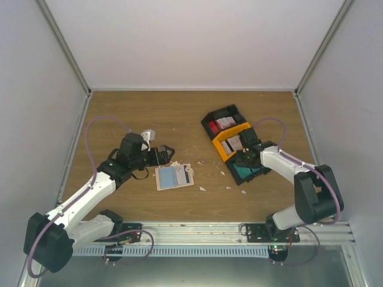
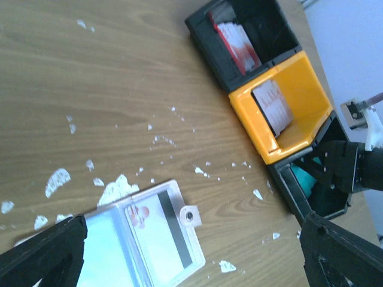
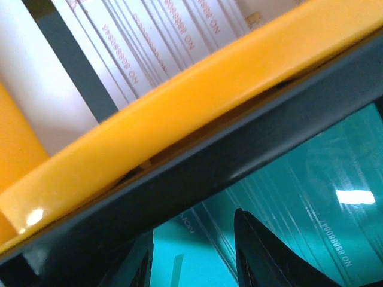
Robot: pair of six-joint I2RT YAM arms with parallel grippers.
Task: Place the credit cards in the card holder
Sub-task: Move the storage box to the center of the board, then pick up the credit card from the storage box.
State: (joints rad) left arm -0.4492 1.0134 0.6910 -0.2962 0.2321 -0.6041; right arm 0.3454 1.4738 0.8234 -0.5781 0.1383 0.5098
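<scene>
The tabletop (image 2: 90, 78) is wood-grained, smooth, with a low sheen. The yellow bin (image 3: 179, 113) is glossy moulded plastic; the black bin (image 3: 239, 155) is duller plastic. The teal cards (image 3: 311, 191) look slick and shiny. The card holder (image 2: 149, 239) shows clear glossy sleeves. The white scraps (image 2: 57, 179) look crumbly and matt.

The wooden table (image 1: 149, 113) carries the card holder (image 1: 174, 177), lying open and flat near its middle. To the right, three bins stand in a touching diagonal row: far black bin (image 1: 209, 127), yellow bin (image 1: 220, 144), near black bin (image 1: 240, 178). White scraps (image 1: 202, 189) (small, irregular) lie scattered around the holder.
</scene>
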